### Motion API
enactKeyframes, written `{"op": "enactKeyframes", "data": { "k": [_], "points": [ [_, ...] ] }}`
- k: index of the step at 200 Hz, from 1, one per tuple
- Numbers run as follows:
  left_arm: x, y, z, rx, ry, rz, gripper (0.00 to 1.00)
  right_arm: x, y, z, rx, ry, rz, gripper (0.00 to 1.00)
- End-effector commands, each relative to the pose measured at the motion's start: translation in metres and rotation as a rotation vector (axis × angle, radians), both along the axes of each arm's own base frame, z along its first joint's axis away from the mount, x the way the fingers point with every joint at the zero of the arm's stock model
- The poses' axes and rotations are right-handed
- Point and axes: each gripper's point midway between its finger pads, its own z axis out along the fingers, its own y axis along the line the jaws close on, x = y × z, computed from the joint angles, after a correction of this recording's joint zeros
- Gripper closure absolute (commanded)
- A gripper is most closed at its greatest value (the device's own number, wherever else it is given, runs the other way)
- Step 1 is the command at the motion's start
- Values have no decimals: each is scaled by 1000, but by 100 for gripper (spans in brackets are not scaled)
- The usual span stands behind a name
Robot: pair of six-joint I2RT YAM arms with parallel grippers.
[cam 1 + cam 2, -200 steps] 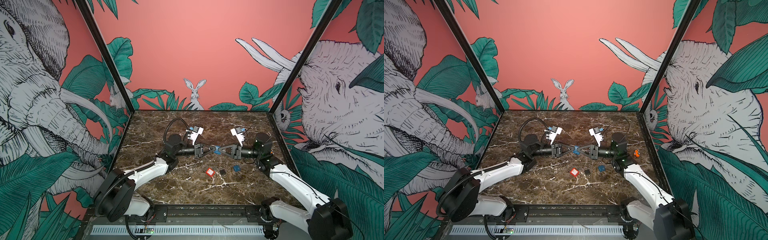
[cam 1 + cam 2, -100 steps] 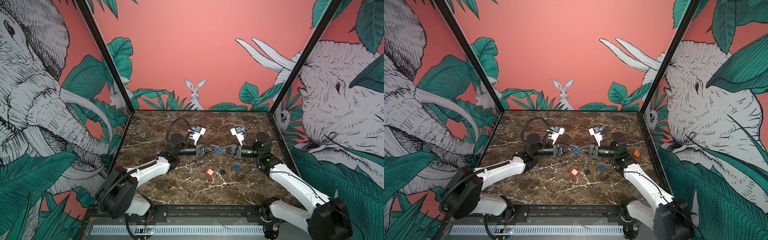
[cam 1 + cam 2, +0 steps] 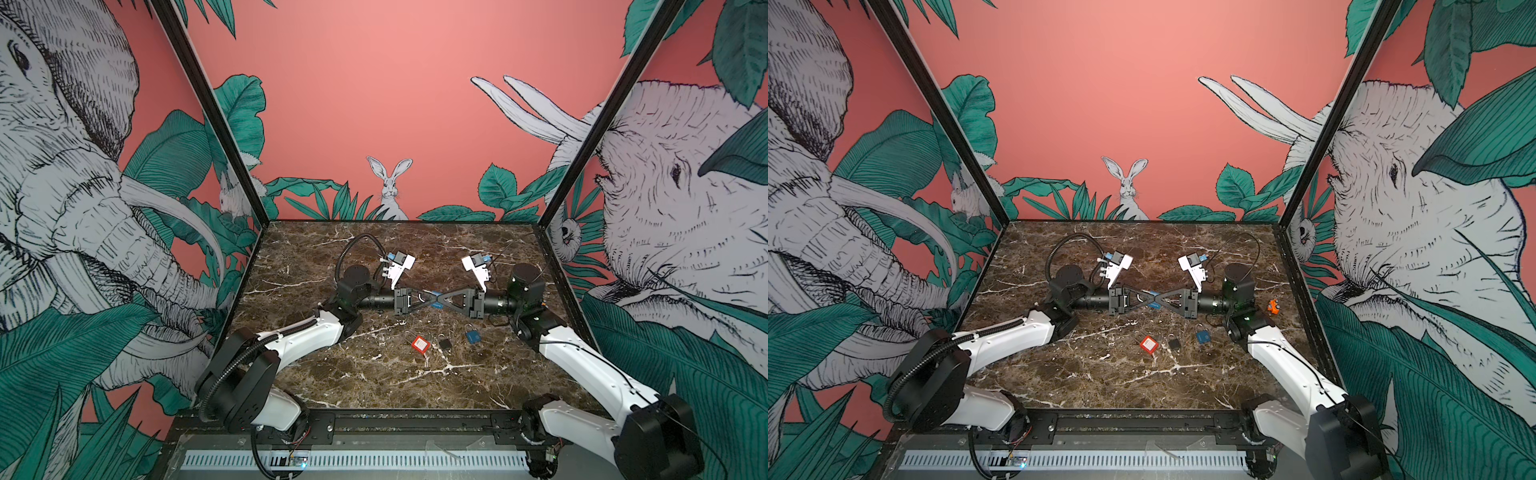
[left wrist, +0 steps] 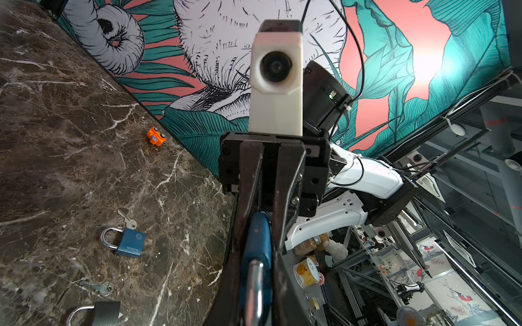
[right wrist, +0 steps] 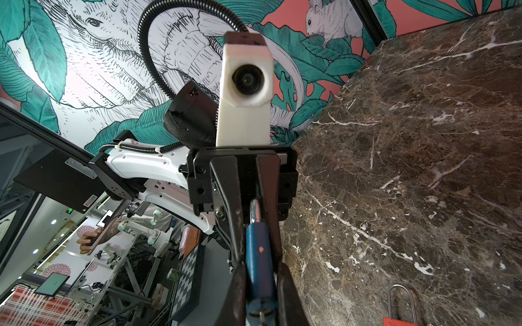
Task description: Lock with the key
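A blue padlock (image 3: 435, 295) hangs above the marble table (image 3: 374, 382), held between both grippers in both top views. My right gripper (image 5: 261, 282) is shut on its blue body (image 5: 258, 254), the silver shackle (image 5: 254, 209) pointing away toward the left arm. From the opposite side my left gripper (image 4: 257, 254) is shut on the same padlock (image 4: 255, 237), fingers pressed along its shackle end (image 4: 254, 282). A small metal part shows at the lock's base in the right wrist view; I cannot tell whether it is the key. Two loose keys (image 4: 127, 220) (image 4: 97, 288) lie on the table.
Below the grippers lie a red padlock (image 3: 419, 344), a black padlock (image 3: 444, 344) and a second blue padlock (image 3: 473, 336). A small orange object (image 3: 1273, 306) sits by the right wall. Walls close in the table on three sides.
My left gripper has moved a little right toward the right gripper and its jaws have closed in on the padlock. The right gripper has stayed shut and still.
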Motion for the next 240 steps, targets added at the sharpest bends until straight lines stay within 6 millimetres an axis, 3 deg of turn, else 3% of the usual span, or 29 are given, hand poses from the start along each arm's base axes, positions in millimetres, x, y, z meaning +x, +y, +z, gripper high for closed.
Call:
{"op": "enactKeyframes", "data": {
  "k": [1, 18, 36, 47, 118, 194, 240],
  "points": [
    [-3, -6, 18, -48, -47, -10, 100, 7, 1, 20, 17, -86, -40, 89],
    [2, -2, 20, -60, -49, 14, 100, 9, -3, 22, 14, -94, -69, 71],
    [5, 0, 23, -78, -44, 38, 100, 8, -7, 23, 14, -98, -84, 67],
    [15, 8, 25, -83, -46, 72, 100, 7, -8, 23, 13, -98, -88, 66],
    [15, 13, 27, -87, -58, 106, 100, 3, -14, 23, 2, -105, -117, 64],
    [17, 18, 28, -69, -76, 147, 100, 17, -26, 24, -35, -125, -229, 64],
    [17, 22, 32, -33, -116, 167, 100, 20, -29, 23, -24, -141, -257, 70]
  ]
}}
